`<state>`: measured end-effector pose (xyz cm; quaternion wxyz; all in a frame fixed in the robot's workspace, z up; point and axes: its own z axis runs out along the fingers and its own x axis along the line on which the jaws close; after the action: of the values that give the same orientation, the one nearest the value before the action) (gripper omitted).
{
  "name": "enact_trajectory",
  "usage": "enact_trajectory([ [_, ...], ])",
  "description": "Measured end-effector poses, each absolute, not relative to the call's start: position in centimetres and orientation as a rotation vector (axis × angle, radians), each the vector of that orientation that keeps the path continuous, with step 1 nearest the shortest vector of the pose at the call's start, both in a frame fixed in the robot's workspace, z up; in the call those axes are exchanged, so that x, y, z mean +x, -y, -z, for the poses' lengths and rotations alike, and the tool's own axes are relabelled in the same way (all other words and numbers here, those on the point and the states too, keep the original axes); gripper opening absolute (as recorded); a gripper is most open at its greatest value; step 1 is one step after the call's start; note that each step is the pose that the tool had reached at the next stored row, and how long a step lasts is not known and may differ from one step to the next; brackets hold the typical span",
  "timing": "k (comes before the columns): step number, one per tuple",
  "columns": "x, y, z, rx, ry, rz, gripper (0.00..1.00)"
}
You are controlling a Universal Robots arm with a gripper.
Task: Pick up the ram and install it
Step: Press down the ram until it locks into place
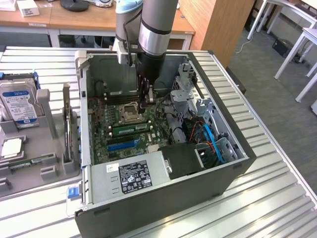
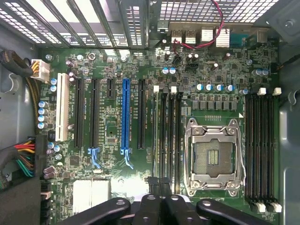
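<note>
A long green ram (image 1: pixel 130 128) with dark chips stands on edge in a memory slot of the motherboard (image 1: pixel 119 141), beside the empty CPU socket (image 1: pixel 131 110). In the wrist view this ram (image 2: pixel 162 136) is a thin edge-on strip between white slot clips. My gripper (image 1: pixel 144 110) reaches down into the open PC case over the slot end nearer the exterior view's right. Its black fingers (image 2: pixel 151 197) are pressed together at the ram's end, so the gripper (image 2: pixel 161 185) is shut with nothing between them. Whether they touch the stick I cannot tell.
On the exterior view's left, a grey tray (image 1: pixel 47 111) holds a silver hard drive (image 1: pixel 17 104), a square CPU chip (image 1: pixel 11 148) and another green stick (image 1: pixel 32 161). In the case are a power supply (image 1: pixel 131 176), blue cables (image 1: pixel 210 136) and a drive cage (image 1: pixel 184 89).
</note>
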<state>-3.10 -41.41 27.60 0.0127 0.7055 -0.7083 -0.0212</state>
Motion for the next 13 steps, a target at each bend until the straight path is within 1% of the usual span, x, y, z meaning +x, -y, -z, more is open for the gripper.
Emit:
enact_trajectory([
  [13,-2.1,41.4,-27.6,2.199,2.207,0.066,0.10],
])
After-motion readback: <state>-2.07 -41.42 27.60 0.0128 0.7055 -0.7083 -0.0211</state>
